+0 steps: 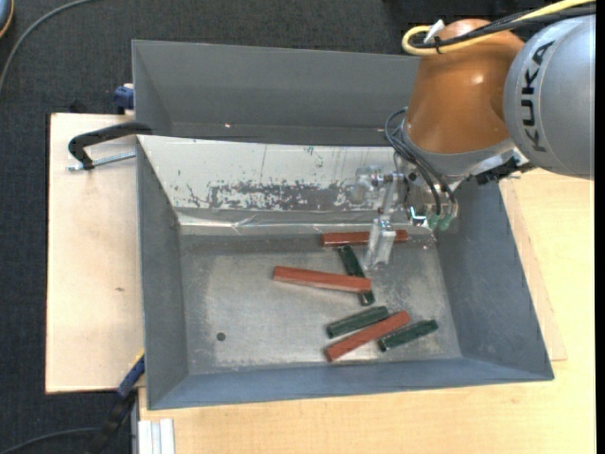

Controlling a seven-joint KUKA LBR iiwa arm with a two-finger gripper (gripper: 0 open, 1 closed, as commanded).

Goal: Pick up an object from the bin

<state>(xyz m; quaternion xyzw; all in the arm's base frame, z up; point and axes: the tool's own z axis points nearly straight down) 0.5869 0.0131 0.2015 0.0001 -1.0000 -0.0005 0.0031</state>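
**Ana:** Is anything picked up yet?

**Ben:** No, I think not. The claw is low in the bin, near the back wall. Nearly all the things lie flat on the bottom.

**Ana:** Is the claw open?

**Ben:** I cannot tell.

**Ana:** What is it over?

**Ben:** A red stick. It is thin and flat and lies along the back wall. A green stick lies just in front of it. More sticks lie nearer the front.

**Ana:** What is left?

**Ben:** To grab one and lift it out, I think.
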